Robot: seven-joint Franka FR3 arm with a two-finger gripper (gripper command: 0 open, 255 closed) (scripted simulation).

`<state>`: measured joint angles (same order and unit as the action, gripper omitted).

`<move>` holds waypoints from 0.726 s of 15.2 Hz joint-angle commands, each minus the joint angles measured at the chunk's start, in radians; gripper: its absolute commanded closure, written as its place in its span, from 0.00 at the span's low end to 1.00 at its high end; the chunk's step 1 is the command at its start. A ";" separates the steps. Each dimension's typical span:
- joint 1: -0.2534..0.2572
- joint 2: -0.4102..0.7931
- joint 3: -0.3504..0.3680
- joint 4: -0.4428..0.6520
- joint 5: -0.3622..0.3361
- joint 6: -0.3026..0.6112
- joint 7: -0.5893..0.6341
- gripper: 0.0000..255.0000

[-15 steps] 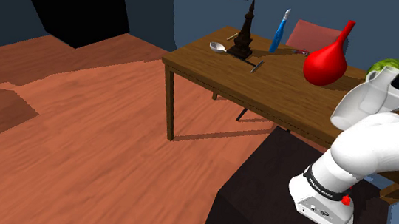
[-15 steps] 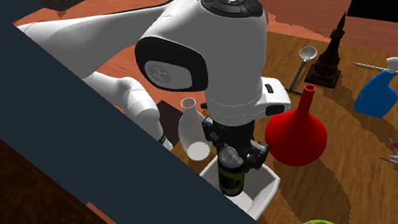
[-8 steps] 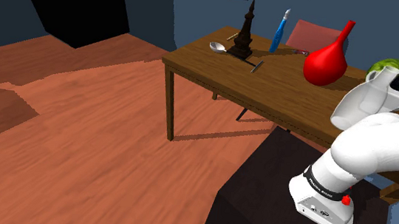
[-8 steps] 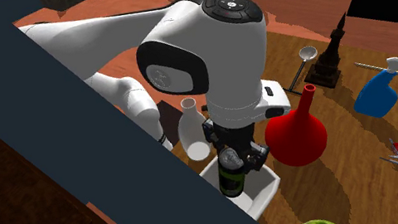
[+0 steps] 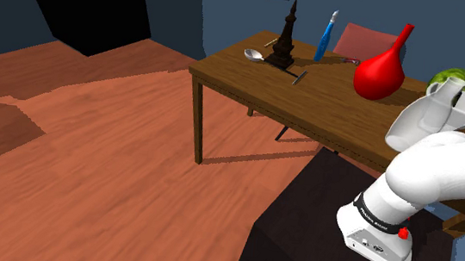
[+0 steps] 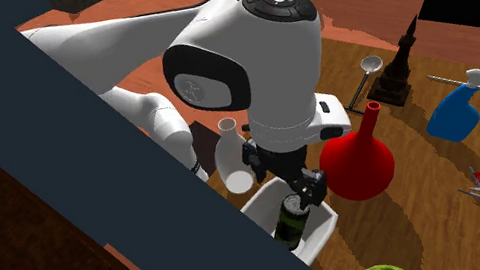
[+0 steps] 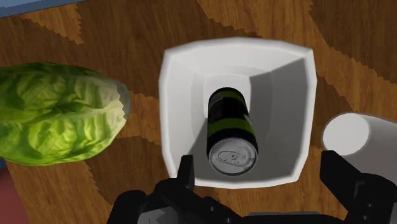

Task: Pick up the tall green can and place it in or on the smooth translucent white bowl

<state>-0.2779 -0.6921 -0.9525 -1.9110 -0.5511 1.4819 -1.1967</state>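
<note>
tall black can with green bands (image 7: 231, 130) leaning inside squarish white bowl (image 7: 173, 83), lower centre of second exterior view; black gripper (image 7: 262, 170) above, fingers apart.

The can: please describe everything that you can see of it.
The can is dark with green bands and has a silvery top with a pull tab. It sits inside the white bowl, seemingly leaning, with its top toward the open gripper, which does not touch it.

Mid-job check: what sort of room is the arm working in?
Probably a dining or living room in a house: a wooden table stands on a reddish wood floor, with a blue wall behind it.
</note>
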 commanded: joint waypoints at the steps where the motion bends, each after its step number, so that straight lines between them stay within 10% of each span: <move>1: 0.012 0.021 0.009 0.060 0.016 -0.043 -0.010 0.00; 11: 0.028 0.048 0.013 0.135 0.034 -0.093 -0.026 0.00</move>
